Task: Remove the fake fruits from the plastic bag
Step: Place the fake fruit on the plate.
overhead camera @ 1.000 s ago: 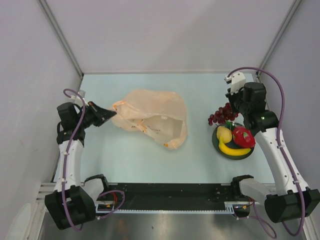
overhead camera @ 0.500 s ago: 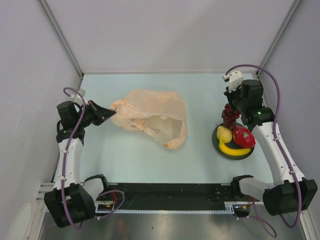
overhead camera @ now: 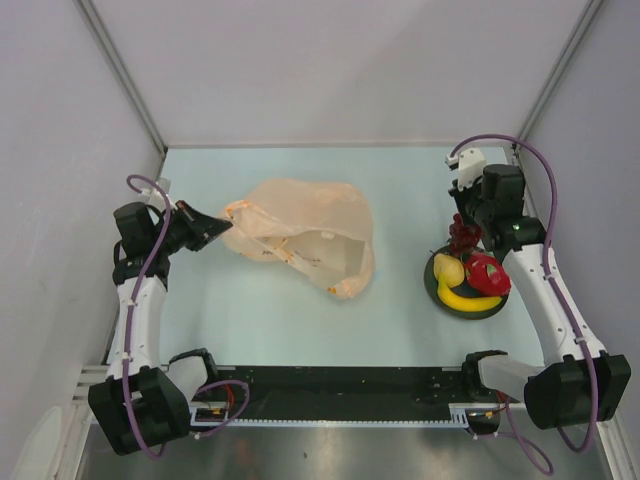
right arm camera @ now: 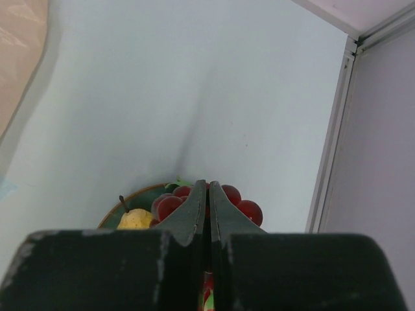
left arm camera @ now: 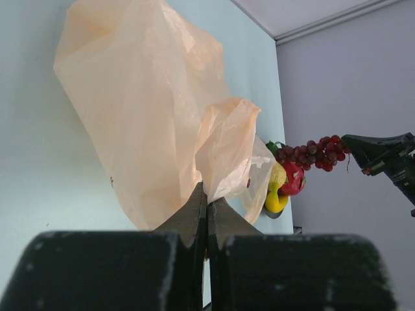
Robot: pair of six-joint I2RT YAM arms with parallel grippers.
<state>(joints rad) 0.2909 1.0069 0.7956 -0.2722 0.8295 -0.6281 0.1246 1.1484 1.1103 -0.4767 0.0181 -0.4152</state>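
The left end effector (overhead camera: 207,231) is clenched on the plastic bag (overhead camera: 305,235) edge, anchoring it on the table (overhead camera: 280,322); the right end effector (overhead camera: 461,222) grasps red grapes (overhead camera: 460,238) just above the plate (overhead camera: 470,312), probably to join the other fake fruits (overhead camera: 485,272)

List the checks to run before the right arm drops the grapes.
1. Grip: right gripper shut on the grapes: ok.
2. Position: grapes hang over the far edge of the plate: ok.
3. Plate load: banana, pear and red fruit lie on it: ok.
4. Hold: left gripper pinches the plastic bag by its edge: ok.
5. No fruit left in the plastic bag: cannot tell.
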